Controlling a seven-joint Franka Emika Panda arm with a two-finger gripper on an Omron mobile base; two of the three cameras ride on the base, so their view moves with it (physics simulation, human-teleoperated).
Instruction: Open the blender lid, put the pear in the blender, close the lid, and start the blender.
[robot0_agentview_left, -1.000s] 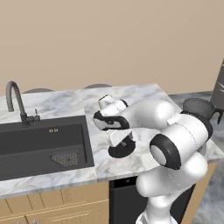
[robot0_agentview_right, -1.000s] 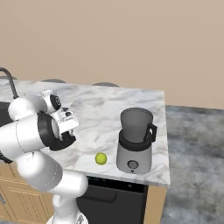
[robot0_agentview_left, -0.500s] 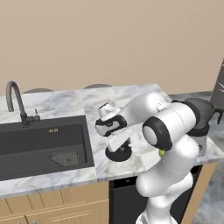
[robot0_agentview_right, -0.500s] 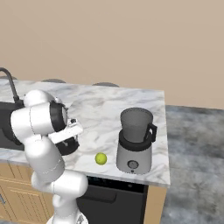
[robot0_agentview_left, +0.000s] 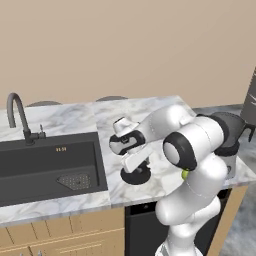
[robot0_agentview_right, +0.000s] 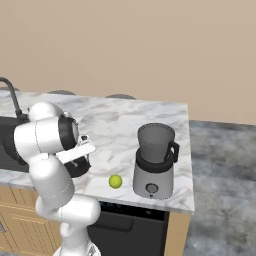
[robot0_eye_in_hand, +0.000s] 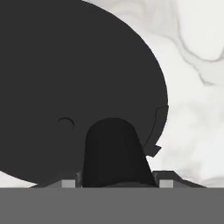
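So, lid (robot0_agentview_left: 136, 175): off, lying on tabletop (robot0_agentview_right: 150, 116) at my 9 o'clock from blender (robot0_agentview_right: 154, 162).
End effector (robot0_agentview_left: 134, 164): over the lid's knob; I cannot tell its state.
Left: pear (robot0_agentview_right: 115, 181), closing, starting.

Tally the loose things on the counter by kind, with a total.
Blender: 1
Blender lid: 1
Pear: 1
Total: 3
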